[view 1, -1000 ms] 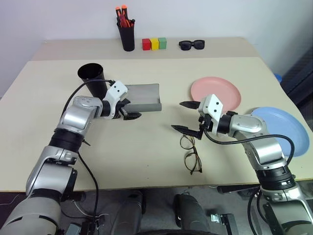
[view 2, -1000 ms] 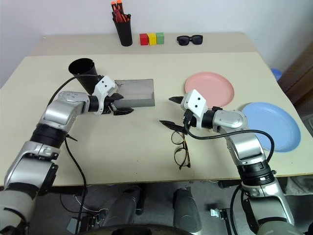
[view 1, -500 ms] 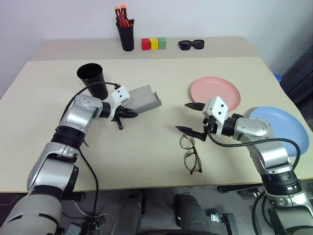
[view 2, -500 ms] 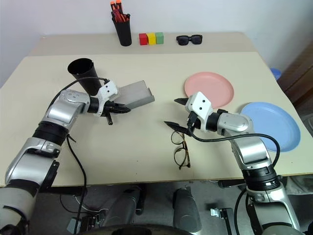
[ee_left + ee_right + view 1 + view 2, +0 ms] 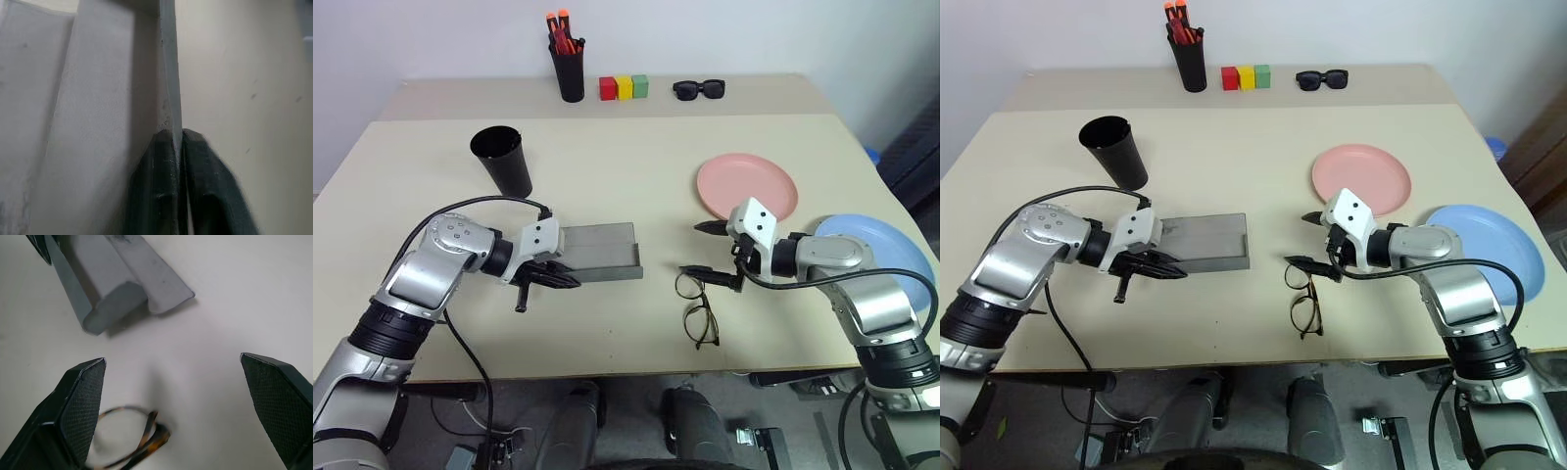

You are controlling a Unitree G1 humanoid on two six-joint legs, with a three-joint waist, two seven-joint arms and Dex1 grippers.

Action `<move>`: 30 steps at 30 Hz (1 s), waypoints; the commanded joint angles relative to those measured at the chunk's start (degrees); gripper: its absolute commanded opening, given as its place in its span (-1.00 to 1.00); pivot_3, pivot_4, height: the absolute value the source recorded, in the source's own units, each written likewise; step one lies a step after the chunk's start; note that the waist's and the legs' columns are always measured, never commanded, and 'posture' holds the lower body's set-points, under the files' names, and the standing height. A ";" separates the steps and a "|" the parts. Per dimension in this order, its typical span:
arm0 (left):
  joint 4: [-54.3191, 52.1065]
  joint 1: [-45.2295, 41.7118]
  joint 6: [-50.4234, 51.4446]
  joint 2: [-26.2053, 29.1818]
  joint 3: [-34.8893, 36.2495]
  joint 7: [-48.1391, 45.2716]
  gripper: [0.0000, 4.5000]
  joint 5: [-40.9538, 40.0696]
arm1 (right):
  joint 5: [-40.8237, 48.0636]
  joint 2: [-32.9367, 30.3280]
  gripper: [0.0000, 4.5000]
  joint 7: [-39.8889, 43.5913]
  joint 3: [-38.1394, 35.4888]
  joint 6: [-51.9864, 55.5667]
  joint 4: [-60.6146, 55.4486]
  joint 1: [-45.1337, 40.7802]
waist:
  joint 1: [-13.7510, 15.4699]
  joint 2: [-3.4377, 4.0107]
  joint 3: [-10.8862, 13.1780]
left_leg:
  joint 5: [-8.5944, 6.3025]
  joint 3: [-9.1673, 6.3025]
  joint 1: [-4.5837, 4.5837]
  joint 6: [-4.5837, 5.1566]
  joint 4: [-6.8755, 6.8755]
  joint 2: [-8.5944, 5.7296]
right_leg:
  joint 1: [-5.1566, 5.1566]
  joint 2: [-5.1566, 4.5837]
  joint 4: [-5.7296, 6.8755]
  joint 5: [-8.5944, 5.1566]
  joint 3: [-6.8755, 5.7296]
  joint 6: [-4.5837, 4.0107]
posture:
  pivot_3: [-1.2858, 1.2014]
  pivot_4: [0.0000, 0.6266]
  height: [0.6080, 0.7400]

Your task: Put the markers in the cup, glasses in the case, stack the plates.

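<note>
The grey case point(image 5: 595, 247) lies open on the table, left of centre. My left gripper point(image 5: 551, 278) is shut on its near edge; in the left wrist view both fingers point(image 5: 157, 186) pinch that thin wall. The glasses point(image 5: 697, 305) lie folded near the front edge. My right gripper point(image 5: 697, 249) hovers just above and behind them, open and empty, with the frames point(image 5: 131, 436) between its fingers' line of sight. The black cup point(image 5: 503, 159) stands upright at the back left. The pink plate point(image 5: 747, 186) and blue plate point(image 5: 879, 253) lie side by side at the right. The markers are in the black holder at the far edge.
At the table's far edge stand a black holder with orange-capped pens point(image 5: 569, 65), three coloured blocks point(image 5: 623, 88) and black sunglasses point(image 5: 698, 90). Bare tabletop lies between the case and the glasses.
My left gripper closed on the case's edge and dragged it back toward the front of the table, away from the cup; the case lies flat again. My right gripper drifted slightly right, still open.
</note>
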 commanded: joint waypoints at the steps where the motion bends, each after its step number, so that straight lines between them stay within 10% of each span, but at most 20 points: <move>1: -1.26 -0.41 -4.04 -1.53 2.22 4.02 0.04 0.89 | 4.68 -1.95 1.00 0.77 -3.72 4.92 -4.51 1.21 | 0.01 0.00 0.00 | 0.00 0.00 0.00 0.00 0.00 0.00 | 0.00 0.00 0.01 0.00 0.00 0.01 | 0.03 -0.52 1.00; 18: -25.34 29.19 -4.07 -1.05 21.87 13.59 0.24 -12.72 | 28.82 2.12 1.00 -12.08 -17.57 36.69 -9.33 10.68 | 0.24 0.03 0.00 | -0.05 0.06 0.00 0.06 0.01 0.02 | 0.03 -0.19 -0.10 -0.15 0.01 -0.26 | 0.03 -0.52 1.00; 30: -29.02 44.51 -10.75 -2.48 21.09 18.55 0.24 -9.68 | 33.91 5.13 1.00 -18.66 -17.38 46.04 -5.64 7.65 | 0.22 0.15 -0.08 | -0.27 0.20 -0.04 0.11 -0.02 0.04 | 0.15 -0.24 -0.65 -0.14 0.04 -0.31 | 0.03 -0.52 1.00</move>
